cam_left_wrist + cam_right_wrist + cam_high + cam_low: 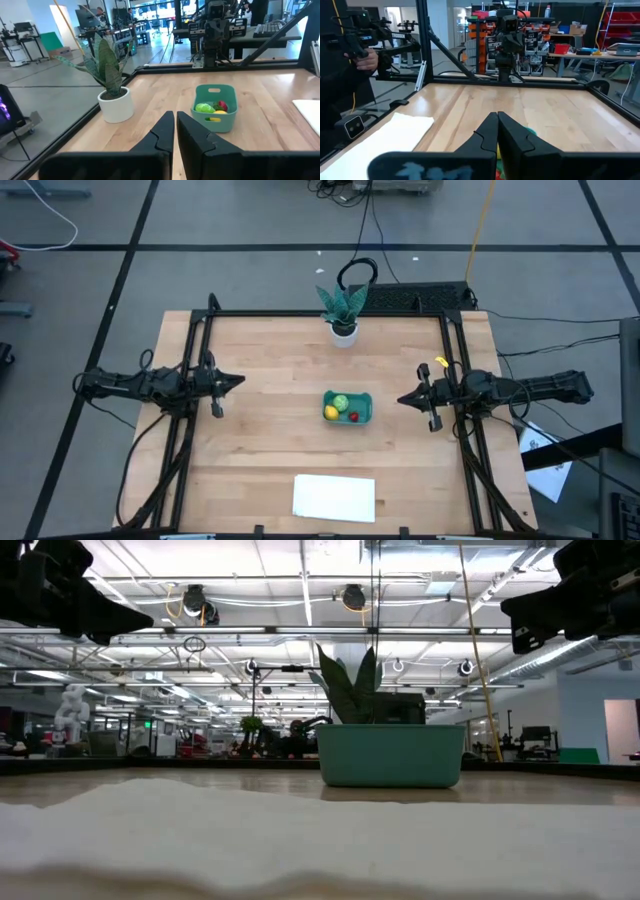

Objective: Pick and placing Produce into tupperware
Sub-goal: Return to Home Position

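The teal tupperware [347, 407] sits on the table's middle and holds the yellow lemon piece [331, 413], the round green piece [340, 401] and the tiny red piece [353, 417]. The left wrist view shows the tub [214, 107] with all three inside. In the low view only the tub's wall [390, 755] shows. My left gripper [241, 381] hovers shut over the table's left side, raised well clear of the tub. My right gripper [400, 399] hovers shut to the tub's right, fingertips [497, 118] together, with the tub mostly hidden behind them.
A leafy plant in a white pot [343, 313] stands near the far edge, behind the tub. A flat white sheet [334, 498] lies by the near edge. A black frame [330, 312] runs along the table's sides. A person [350, 60] stands beyond the table in the right wrist view.
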Controlling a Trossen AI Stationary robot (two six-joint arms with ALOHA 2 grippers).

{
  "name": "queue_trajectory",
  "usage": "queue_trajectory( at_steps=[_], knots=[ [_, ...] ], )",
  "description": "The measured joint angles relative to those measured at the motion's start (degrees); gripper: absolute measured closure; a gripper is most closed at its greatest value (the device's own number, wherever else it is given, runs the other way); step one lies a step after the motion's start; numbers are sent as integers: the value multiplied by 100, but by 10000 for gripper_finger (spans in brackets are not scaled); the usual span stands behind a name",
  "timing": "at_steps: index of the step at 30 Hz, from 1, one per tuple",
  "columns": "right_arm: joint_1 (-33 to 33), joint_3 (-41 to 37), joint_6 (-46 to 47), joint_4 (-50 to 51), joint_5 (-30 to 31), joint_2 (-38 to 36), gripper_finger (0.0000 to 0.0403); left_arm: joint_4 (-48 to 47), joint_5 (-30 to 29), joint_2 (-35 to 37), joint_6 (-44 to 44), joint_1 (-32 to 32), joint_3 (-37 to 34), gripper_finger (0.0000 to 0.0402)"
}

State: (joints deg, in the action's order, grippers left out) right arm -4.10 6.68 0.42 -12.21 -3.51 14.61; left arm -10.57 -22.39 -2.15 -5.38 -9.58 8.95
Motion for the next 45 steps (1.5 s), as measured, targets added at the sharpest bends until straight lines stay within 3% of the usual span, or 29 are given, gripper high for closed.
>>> queue_trajectory(
  at_steps=[45],
  knots=[
    [0,2,-282,2,39,0,403,7,-2,0,119,2,0,376]
  ],
)
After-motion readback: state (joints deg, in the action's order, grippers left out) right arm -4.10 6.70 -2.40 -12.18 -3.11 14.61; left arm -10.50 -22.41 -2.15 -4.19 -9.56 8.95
